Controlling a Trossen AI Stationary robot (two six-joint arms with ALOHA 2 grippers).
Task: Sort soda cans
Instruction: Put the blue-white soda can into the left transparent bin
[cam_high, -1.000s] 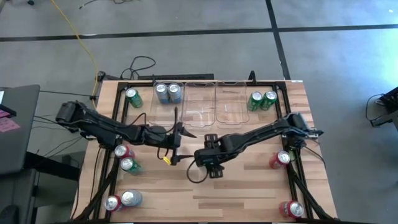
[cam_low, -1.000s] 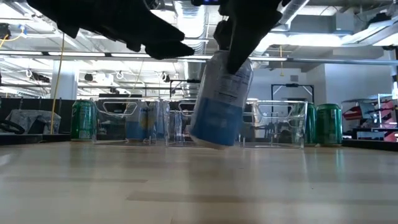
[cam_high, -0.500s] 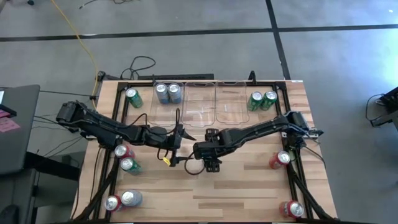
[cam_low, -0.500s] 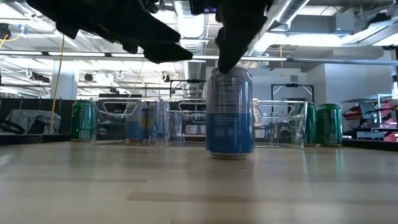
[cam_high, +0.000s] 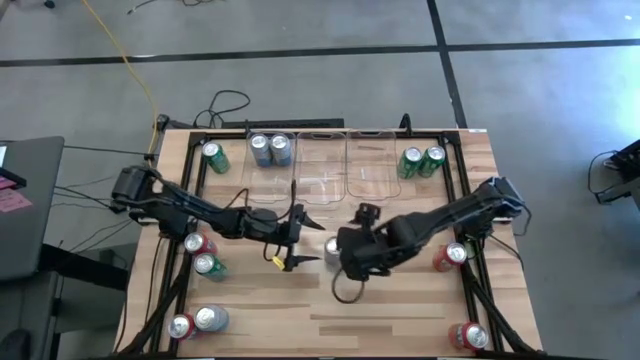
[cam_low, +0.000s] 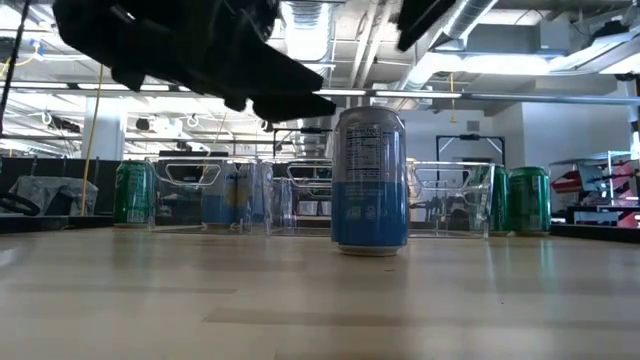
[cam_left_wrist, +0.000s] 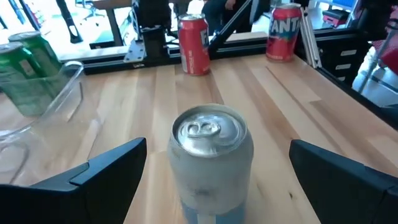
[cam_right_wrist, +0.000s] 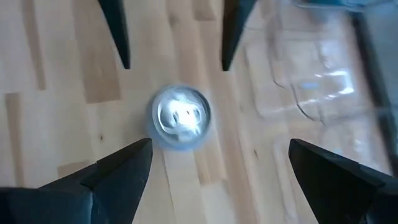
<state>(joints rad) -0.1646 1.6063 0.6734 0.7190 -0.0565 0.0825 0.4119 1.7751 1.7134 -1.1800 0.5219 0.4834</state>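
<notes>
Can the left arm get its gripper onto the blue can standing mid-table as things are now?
Probably yes. The left gripper is open and level with the upright blue can, which sits between its fingers in the left wrist view; the right gripper, also open, is above it, not between.

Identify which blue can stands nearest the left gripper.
The blue can standing alone mid-table, just ahead of the open left gripper. Two other blue cans sit in the far-left clear bin, and one stands at the near-left corner of the table.

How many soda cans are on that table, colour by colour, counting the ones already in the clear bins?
blue and silver soda cans: 4
green soda cans: 4
red soda cans: 4
Total: 12
</notes>
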